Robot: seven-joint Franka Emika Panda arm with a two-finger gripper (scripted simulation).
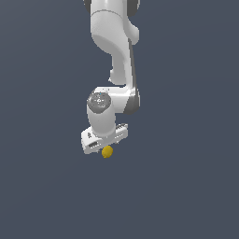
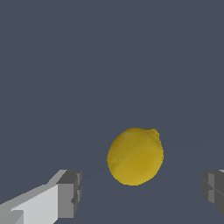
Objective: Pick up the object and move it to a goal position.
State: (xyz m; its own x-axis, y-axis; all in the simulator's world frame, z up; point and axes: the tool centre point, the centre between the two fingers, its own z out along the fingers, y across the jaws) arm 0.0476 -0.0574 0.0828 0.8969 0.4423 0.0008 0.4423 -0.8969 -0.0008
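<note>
Against a plain, dark blue-grey background, a white robot arm (image 1: 114,46) reaches down from the top edge of the exterior view. Its upper segments are smooth and rounded, with dark seams at the joints. Lower down sits a round wrist joint with a grey speckled cap (image 1: 98,101), and below that a flat white block carries the pincer (image 1: 105,145).

Right at the lower edge of this block, the object (image 1: 107,151) shows as a tiny yellow-orange blob, much smaller than the hardware above it. It peeks out just beneath the pincer, slightly toward the exterior view's right of the block's centre. From this angle the fingers themselves cannot be made out, and no edge or texture marks the surface below; everything around the arm is the same flat colour.

The wrist view gives a much closer look. The object (image 2: 135,156) appears as a rounded, slightly oval yellow shape with a small bump at one end, much like a lemon. One finger (image 2: 65,194) is white with a grey, blocky pad at its tip; the other finger (image 2: 214,189) is only partly in frame, showing just its grey pad. The object lies between the two pads, slightly nearer to the one on the white finger in the picture, with a clear gap of background on each side. The pincer (image 2: 141,191) is spread wide and grips nothing; neither pad touches the object.
</note>
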